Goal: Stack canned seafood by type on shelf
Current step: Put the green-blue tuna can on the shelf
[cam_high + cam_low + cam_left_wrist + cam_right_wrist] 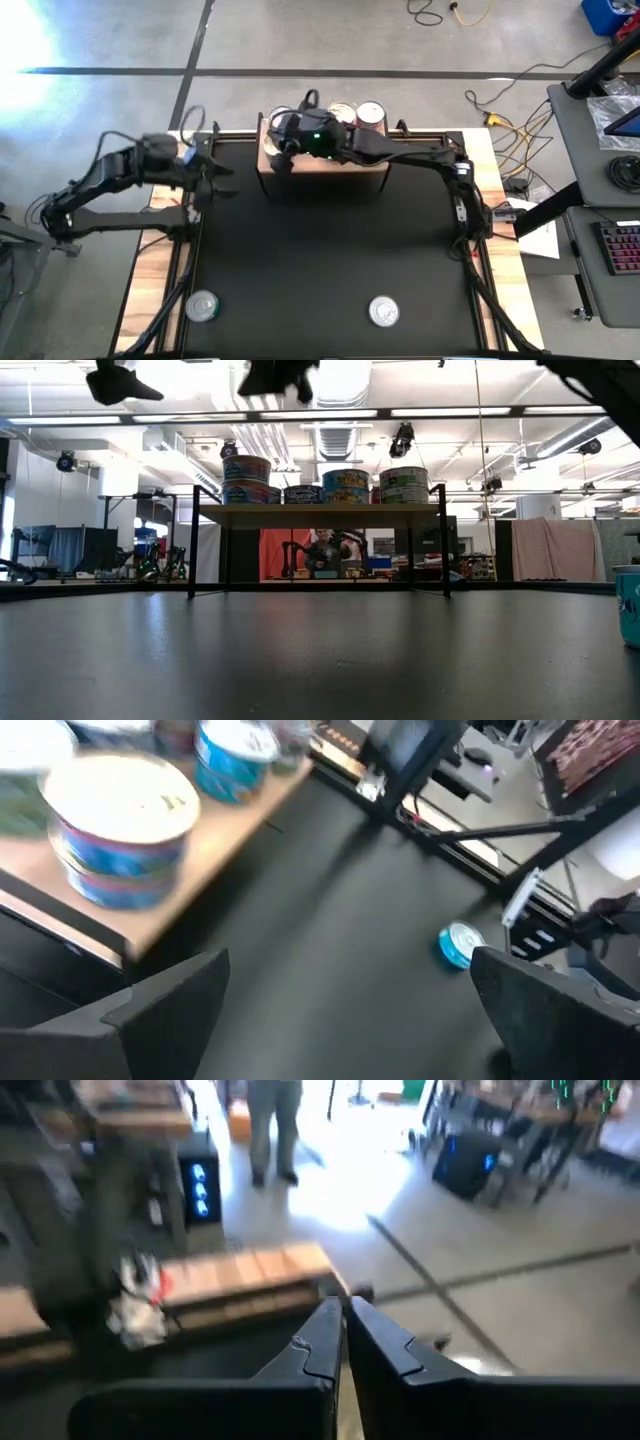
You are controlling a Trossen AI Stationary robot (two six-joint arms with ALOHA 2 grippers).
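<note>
1. Your shelf (325, 168) sits at the far edge of the black mat (320, 260), and the stacked cans (247, 478) on it are grouped in short piles, so the sorting looks well underway.
2. Your right gripper (346, 1342) hovers above the shelf's left part with its fingers pressed together and nothing between them; it seems parked clear of the piles.
3. Your left gripper (215, 178) hangs just left of the shelf, spread wide and empty, probably ready for another pick.
4. Two loose cans wait at the near edge of the mat: one on the left (202, 306), one nearer the middle (384, 312), both well apart from the shelf.
</note>
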